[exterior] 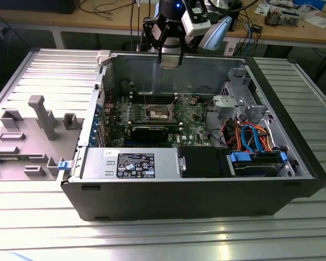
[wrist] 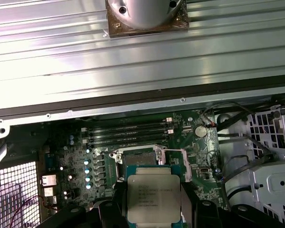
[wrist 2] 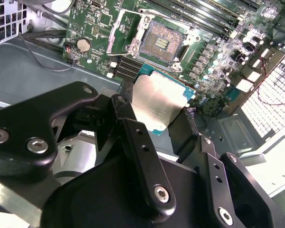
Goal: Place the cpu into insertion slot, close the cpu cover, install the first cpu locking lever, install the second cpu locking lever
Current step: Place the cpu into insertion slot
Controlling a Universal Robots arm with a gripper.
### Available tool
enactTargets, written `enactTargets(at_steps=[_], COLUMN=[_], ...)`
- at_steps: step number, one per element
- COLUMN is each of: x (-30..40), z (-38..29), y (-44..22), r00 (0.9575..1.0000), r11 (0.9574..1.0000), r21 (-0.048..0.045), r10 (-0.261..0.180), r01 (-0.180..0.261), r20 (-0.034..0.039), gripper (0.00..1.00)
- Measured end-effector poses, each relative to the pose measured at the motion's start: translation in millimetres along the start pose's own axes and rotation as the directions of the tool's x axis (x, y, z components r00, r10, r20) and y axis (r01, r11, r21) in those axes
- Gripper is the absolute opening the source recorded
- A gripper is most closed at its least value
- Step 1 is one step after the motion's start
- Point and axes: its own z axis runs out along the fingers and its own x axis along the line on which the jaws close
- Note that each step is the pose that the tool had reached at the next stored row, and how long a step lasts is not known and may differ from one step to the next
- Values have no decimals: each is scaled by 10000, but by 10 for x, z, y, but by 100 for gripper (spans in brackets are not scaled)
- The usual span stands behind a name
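My gripper (exterior: 170,58) hangs over the open computer case's far wall, shut on the cpu (exterior: 170,61). In both wrist views the cpu (wrist 2: 159,102) (wrist: 153,197) is a flat silver-grey square pinched between the black fingers (wrist 2: 133,128). It is held well above the green motherboard (exterior: 193,125). The insertion slot (wrist 2: 160,42) (wrist: 138,159) lies bare below, a dark square with a gold contact field, and the cpu partly covers it in the first wrist view. The cpu cover (wrist 2: 125,31) stands flipped open beside the slot. In the exterior view the slot (exterior: 157,113) sits mid-board.
A long black card (exterior: 152,130) lies just in front of the slot. The power supply (exterior: 130,163) fills the near side of the case. A drive cage (exterior: 236,100) and coloured cables (exterior: 250,136) stand on the exterior view's right. A grey fixture plate (exterior: 32,130) lies on the left.
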Motion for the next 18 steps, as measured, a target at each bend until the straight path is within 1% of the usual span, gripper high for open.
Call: enactTargets(at_steps=[13, 17, 18], x=[20, 20, 20], z=[0, 2, 3], y=[-2, -3, -3], r00=[9999, 9988, 9987], r11=[9999, 9988, 9987], r21=[-7, -13, -13], r10=[139, 488, 509], r01=[-139, -488, -509], r20=[12, 42, 44], gripper=[54, 54, 54])
